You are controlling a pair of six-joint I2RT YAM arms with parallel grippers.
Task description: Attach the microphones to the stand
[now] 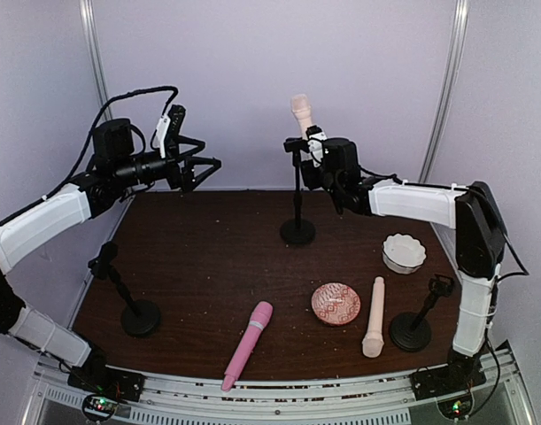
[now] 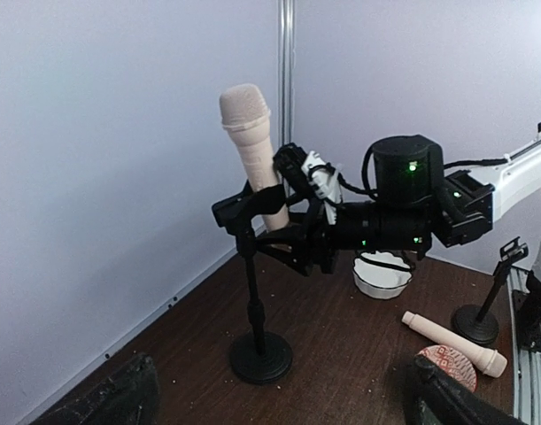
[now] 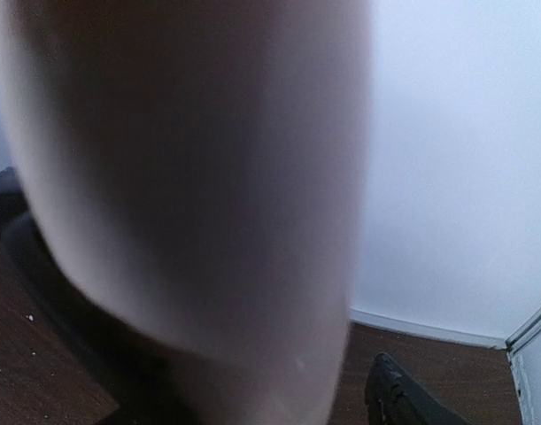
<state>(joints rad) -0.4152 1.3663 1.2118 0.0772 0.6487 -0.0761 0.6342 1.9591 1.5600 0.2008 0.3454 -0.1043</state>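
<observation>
One peach microphone (image 1: 301, 110) stands upright in the clip of the back centre stand (image 1: 297, 232). It also shows in the left wrist view (image 2: 252, 146) and fills the right wrist view as a blur (image 3: 190, 177). My right gripper (image 1: 305, 149) is around its handle at the clip, jaws parted, and one finger (image 3: 412, 403) shows beside it with a small gap. My left gripper (image 1: 206, 170) is raised at the back left, open and empty, with its fingertips (image 2: 119, 394) wide apart. A second peach microphone (image 1: 374, 317) and the pink microphone (image 1: 249, 343) lie on the table at the front.
An empty stand (image 1: 139, 317) is at the front left and another (image 1: 410, 332) at the front right. A white scalloped dish (image 1: 403, 253) and a round patterned pink dish (image 1: 336, 304) sit right of centre. Walls close the back and sides.
</observation>
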